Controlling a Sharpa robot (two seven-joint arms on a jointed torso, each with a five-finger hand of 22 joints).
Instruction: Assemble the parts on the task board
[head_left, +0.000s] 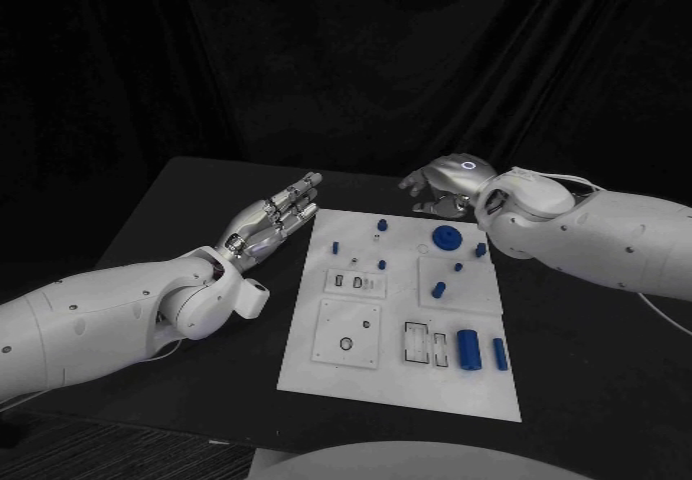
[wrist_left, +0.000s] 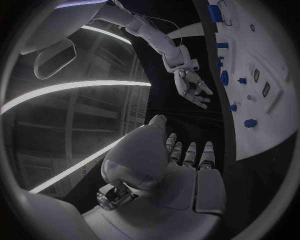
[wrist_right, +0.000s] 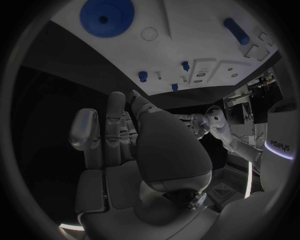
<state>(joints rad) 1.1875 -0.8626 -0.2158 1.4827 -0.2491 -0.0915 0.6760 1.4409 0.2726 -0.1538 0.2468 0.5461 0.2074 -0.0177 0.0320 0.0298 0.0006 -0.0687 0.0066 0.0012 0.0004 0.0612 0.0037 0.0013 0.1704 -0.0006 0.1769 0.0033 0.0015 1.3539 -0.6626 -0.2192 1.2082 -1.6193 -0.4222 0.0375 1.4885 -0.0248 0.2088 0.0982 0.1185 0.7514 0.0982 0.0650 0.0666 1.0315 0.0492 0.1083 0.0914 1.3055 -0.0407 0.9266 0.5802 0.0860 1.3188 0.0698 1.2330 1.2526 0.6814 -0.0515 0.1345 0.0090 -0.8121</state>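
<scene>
White task board (head_left: 408, 385) between spread empty left hand (head_left: 273, 222), curled right hand (head_left: 444, 186).

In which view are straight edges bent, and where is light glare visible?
Both wrist views bend lines: the task board edge curves in the left wrist view, and likewise in the right wrist view. Bright curved light strips glare in the left wrist view beside the left hand. The head view is dim, undistorted; the right hand stays readable.
</scene>
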